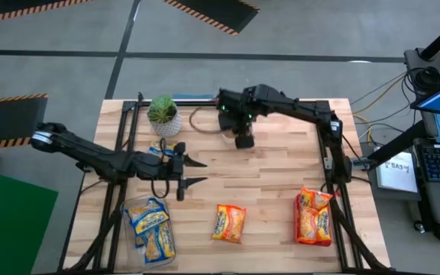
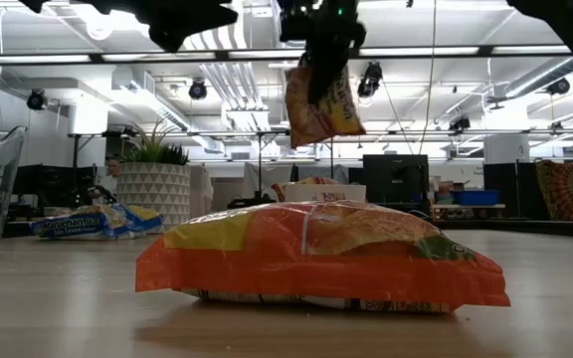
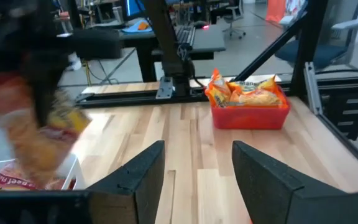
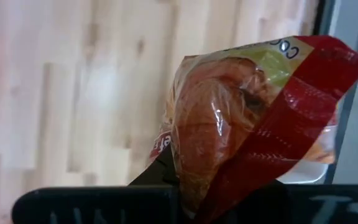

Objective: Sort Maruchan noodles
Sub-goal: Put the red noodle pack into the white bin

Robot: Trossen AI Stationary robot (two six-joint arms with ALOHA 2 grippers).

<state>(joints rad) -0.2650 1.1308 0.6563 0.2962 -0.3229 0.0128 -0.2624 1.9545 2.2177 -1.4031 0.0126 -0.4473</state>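
Note:
My right gripper (image 1: 243,140) is over the far middle of the table, shut on a red-and-orange noodle packet (image 2: 322,99) that fills the right wrist view (image 4: 247,118). My left gripper (image 1: 198,172) is open and empty at mid-table, pointing toward the right edge; its fingers frame bare wood in the left wrist view (image 3: 194,177). One orange packet (image 1: 229,223) lies flat near the near edge. Orange packets fill a red bin (image 1: 314,218), blue ones (image 1: 151,228) a clear bin. Another blue packet (image 1: 165,147) lies by the plant. My right gripper pinches the red-and-orange packet by its upper end (image 2: 315,62) between the two fingers, which come from above and point down. The packet is lifted clear and hangs below the fingers, slightly tilted. In the wrist view its crinkled end (image 4: 197,180) sits between the dark fingers.
A potted green plant (image 1: 163,114) stands at the far left. A pale bin (image 3: 17,177) with red packets sits under the right arm. Dark frame rails (image 1: 328,145) run along both sides. Bare wood (image 1: 266,183) lies between the grippers and the near-edge bins.

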